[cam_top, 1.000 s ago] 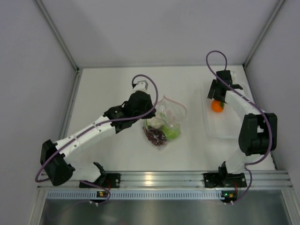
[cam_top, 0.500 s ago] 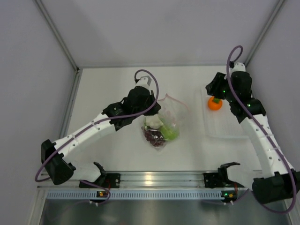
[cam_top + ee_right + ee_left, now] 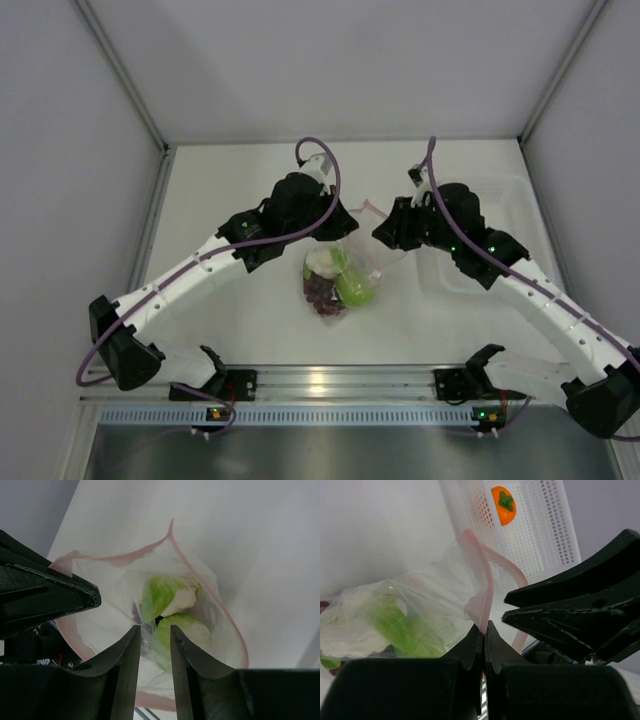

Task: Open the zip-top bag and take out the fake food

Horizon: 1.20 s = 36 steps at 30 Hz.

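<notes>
Scene: a white table with walls on three sides, seen from above, both arms reaching in toward its middle
Zip-top bag (image 3: 345, 272): near the table's middle, a little toward 7 o'clock; its filled end lies on the surface at the 6 o'clock side, and its mouth is raised toward 12 o'clock and stands open
Zip strip (image 3: 485, 590): pink, curving round the open mouth; one stretch runs down into the left fingertips
Left gripper (image 3: 484, 632): at the bag's 11 o'clock, fingers pressed together on the pink strip, pinching the rim
Right gripper (image 3: 152, 635): at the bag's 1 o'clock, pointing into the mouth; its fingers stand a narrow gap apart, with clear bag film showing in the gap
Leafy vegetable (image 3: 167, 592): white and pale green, inside the bag, uppermost of the pieces
Green apple (image 3: 356, 290): inside the bag, at its 5 o'clock corner, touching the leafy piece
Grape bunch (image 3: 320, 292): dark purple-red, inside the bag, at its 7 o'clock corner beside the apple
Orange fruit (image 3: 503, 505): green-topped, outside the bag, lying in the tray
Tray (image 3: 505, 205): rigid, perforated, at the table's 3 o'clock, apart from the bag
</notes>
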Motion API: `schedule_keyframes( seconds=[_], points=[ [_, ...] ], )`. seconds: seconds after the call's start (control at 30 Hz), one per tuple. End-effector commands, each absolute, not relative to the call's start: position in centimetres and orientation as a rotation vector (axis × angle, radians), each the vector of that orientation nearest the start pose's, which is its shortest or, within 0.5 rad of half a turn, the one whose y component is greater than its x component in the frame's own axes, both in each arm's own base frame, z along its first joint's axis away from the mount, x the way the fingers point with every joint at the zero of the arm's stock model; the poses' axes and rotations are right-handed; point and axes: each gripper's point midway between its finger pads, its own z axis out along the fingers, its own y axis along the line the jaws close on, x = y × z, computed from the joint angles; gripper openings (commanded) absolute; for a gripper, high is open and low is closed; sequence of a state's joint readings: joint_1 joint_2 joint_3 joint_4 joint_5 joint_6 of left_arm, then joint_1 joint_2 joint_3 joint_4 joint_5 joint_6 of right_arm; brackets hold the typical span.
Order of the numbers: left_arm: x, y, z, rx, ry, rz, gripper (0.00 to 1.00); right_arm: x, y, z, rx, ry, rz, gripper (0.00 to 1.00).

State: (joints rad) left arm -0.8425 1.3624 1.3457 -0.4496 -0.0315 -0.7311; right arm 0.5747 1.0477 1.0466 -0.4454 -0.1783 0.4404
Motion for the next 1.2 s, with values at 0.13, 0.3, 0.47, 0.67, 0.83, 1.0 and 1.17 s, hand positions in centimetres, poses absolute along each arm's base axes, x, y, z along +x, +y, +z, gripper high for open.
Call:
schedule_keyframes(
  seconds=[0.13,0.3,0.47,0.67,0.83,1.0,1.17],
  points=[
    [24.0,-35.9,36.1,0.199,2.007,-1.256,0.0,26.1,25.6,26.1,-0.263,2.053,0.81,0.28],
    [23.6,-35.9,38.5,0.18,1.943,-1.319,0.0,26.8,25.2,23.6,-0.193,2.094,0.713,0.27],
    [24.0,-33.3,40.4,0.12,1.855,-1.236,0.0,28.2,20.5,21.6,-0.108,2.13,0.392,0.27],
    [25.4,-29.3,38.6,0.009,1.839,-1.077,0.0,28.4,15.0,23.6,-0.029,2.092,0.098,0.27],
    [26.3,-29.3,34.2,-0.02,1.938,-1.028,0.0,27.9,15.4,23.6,-0.076,2.12,0.105,0.27],
    [26.4,-29.5,32.3,-0.024,1.984,-1.012,0.0,26.9,18.2,21.7,-0.208,2.205,0.208,0.29],
    [26.0,-30.0,32.7,0.01,1.983,-1.042,0.0,25.2,20.2,20.1,-0.321,2.266,0.273,0.32]
  ],
)
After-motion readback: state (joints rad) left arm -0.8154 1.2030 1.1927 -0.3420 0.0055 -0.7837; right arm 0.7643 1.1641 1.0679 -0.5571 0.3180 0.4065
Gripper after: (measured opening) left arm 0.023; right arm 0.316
